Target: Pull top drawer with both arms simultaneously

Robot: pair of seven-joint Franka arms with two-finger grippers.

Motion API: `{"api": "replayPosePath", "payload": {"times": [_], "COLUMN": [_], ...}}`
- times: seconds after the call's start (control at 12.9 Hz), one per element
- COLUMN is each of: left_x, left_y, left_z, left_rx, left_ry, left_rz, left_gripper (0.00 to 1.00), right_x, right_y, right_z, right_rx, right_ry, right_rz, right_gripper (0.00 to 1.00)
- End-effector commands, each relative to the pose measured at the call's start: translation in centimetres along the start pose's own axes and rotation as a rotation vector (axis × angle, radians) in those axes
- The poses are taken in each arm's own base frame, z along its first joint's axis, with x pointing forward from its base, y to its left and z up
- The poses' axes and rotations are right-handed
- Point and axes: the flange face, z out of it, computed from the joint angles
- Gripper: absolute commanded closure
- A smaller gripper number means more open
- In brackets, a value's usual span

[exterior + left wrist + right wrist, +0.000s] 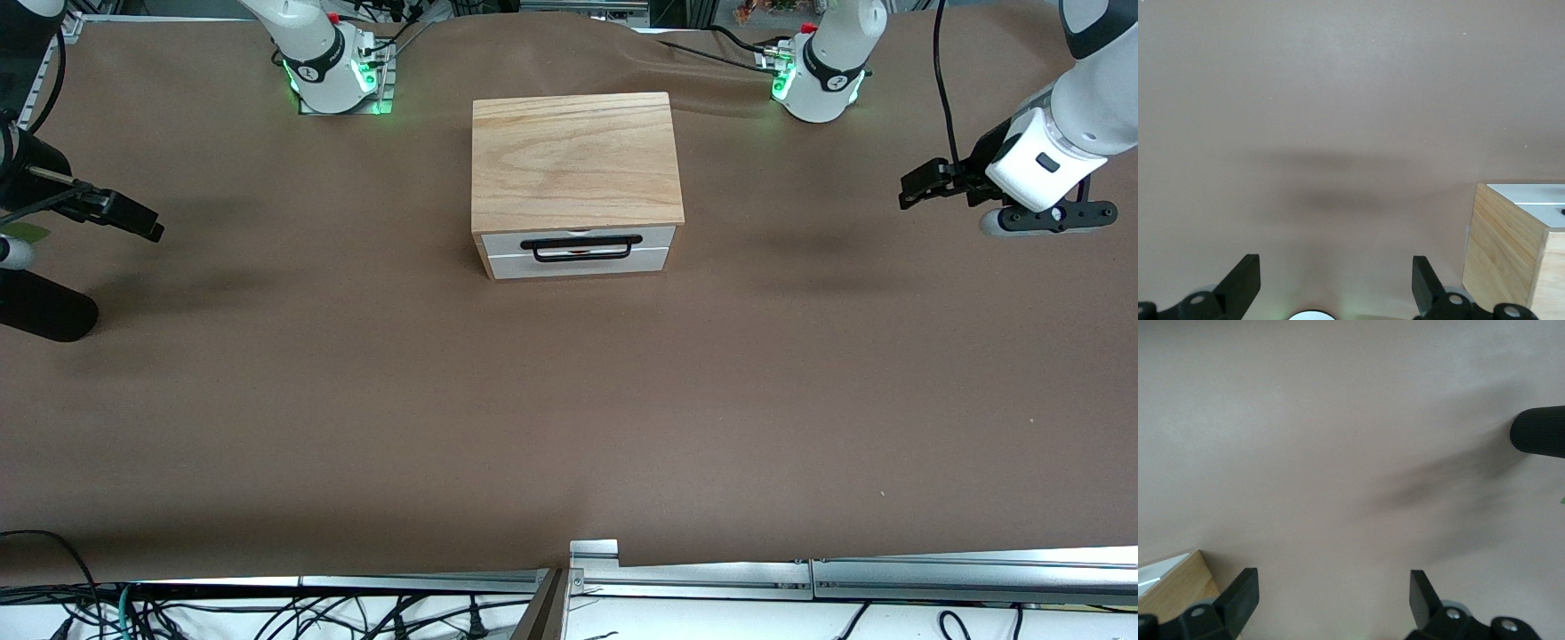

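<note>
The light wood box stands mid-table, its white drawer fronts facing the front camera. The top drawer sits pushed in, and its black bar handle hangs down over a lower white front. My left gripper hovers open over bare table toward the left arm's end, well away from the box. My right gripper hovers open over bare table toward the right arm's end. The left wrist view shows the open left gripper beside a box corner. The right wrist view shows the open right gripper and a box corner.
A black cylinder stands near the right arm's end of the table, its base also in the right wrist view. Metal rails and cables run along the table edge nearest the front camera. Brown tabletop surrounds the box.
</note>
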Motion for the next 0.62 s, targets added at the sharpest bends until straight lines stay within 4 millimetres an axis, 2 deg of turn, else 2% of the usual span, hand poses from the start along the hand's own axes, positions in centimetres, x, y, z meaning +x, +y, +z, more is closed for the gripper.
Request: {"api": "replayPosePath", "payload": {"times": [0.0,0.54], "left_x": [0.09,-0.15], "left_y": [-0.04,-0.06], "left_z": [-0.35,-0.27], "left_rx": [0.032,0.033], "left_ry": [-0.002,-0.019], "left_rz": [-0.002,-0.005], "left_gripper": [0.00,0.00], "right_x": [0.17,0.17], "right_y": [-0.03,-0.03], "right_z": [-0.58,-0.58], "right_rx": [0.016,0.016], "right_ry": [0.004,0.004], "right_rz": [-0.007,-0.010], "right_gripper": [0.00,0.00]}}
